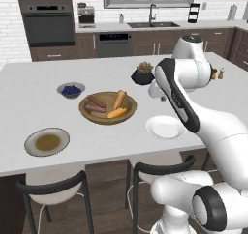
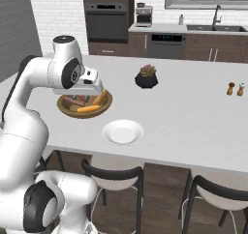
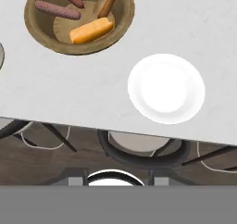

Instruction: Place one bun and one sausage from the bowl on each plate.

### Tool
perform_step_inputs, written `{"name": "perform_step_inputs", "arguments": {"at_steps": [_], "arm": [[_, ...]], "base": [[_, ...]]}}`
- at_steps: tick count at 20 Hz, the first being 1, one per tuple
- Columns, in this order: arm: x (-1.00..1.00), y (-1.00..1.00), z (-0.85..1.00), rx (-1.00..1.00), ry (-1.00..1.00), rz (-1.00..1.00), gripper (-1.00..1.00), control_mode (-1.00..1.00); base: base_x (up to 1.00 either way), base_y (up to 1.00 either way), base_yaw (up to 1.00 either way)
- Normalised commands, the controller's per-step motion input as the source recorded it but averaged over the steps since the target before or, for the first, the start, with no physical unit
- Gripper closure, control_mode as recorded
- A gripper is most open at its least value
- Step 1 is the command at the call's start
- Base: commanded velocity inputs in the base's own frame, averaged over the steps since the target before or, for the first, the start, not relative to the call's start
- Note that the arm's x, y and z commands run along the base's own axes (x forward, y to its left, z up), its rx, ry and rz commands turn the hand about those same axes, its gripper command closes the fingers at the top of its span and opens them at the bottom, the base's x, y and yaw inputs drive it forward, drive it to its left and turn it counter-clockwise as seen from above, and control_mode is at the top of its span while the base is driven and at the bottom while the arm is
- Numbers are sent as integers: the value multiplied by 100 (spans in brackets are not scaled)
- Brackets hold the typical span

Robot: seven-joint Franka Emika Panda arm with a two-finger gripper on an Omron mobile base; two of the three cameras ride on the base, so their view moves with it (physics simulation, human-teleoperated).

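Note:
The wooden bowl [image 1: 85, 113] [image 3: 124, 19] stands mid-counter and holds two sausages [image 1: 96, 101] [image 3: 57, 9] and two buns [image 1: 117, 113] [image 3: 91, 29]. To its right lies the plain white plate [image 1: 165, 127] [image 3: 165, 89], bare. Near the front left lies the grey-rimmed olive-brown plate [image 1: 47, 141], also bare. My gripper [image 2: 98, 89] [image 3: 118, 181] hangs well above the counter, between the bowl and the white plate, pointing down. Its finger tips stand apart and open, with nothing between them.
A small grey bowl of berries [image 1: 71, 90] sits left of the wooden bowl. A black pot with a succulent [image 1: 143, 74] stands behind it. Two shakers [image 2: 235, 89] are at the far right. Stools [image 1: 53, 187] stand under the counter's front edge.

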Motion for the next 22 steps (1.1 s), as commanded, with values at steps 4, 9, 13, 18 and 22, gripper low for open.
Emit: {"name": "perform_step_inputs", "arguments": {"at_steps": [4,9,13,18,22], "arm": [[33,6,0,0,0,-3,-100,-100],[97,34,-8,-1,0,-16,-100,-100],[96,47,-27,0,0,-14,-100,-100],[97,49,-50,0,5,-12,-100,-100],[76,23,-67,0,6,-15,-100,-100]], "base": [[0,0,0],[0,0,0],[0,0,0],[0,0,0],[0,0,0]]}}
